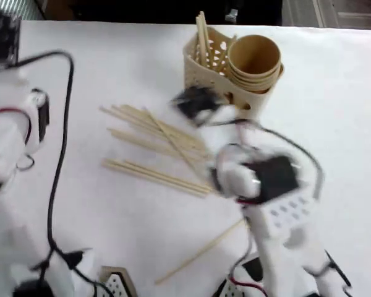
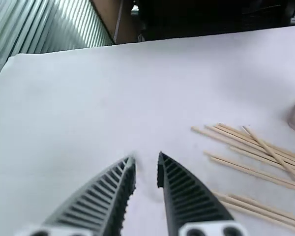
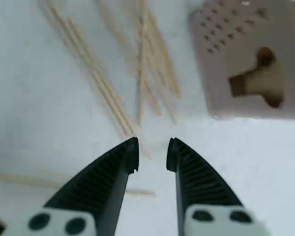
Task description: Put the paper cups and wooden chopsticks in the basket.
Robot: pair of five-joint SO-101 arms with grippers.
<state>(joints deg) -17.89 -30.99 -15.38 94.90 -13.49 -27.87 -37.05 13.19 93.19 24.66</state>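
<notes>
The cream perforated basket (image 1: 217, 65) stands at the back of the table, holding stacked paper cups (image 1: 255, 62) and a few upright chopsticks (image 1: 202, 37). Several loose wooden chopsticks (image 1: 154, 148) lie spread on the white table in front of it. My right gripper (image 3: 151, 156) hangs open and empty over the near ends of that pile (image 3: 137, 73), with the basket (image 3: 250, 59) just beyond; from above it shows as a dark shape (image 1: 198, 104) beside the basket. My left gripper (image 2: 146, 167) is open and empty over bare table, the chopsticks (image 2: 255, 157) off to one side.
One stray chopstick (image 1: 201, 252) lies apart near the front edge, beside the right arm's base (image 1: 278, 204). A black cable (image 1: 60, 154) runs down the left side by the left arm (image 1: 9, 142). Free table lies between the left arm and the pile.
</notes>
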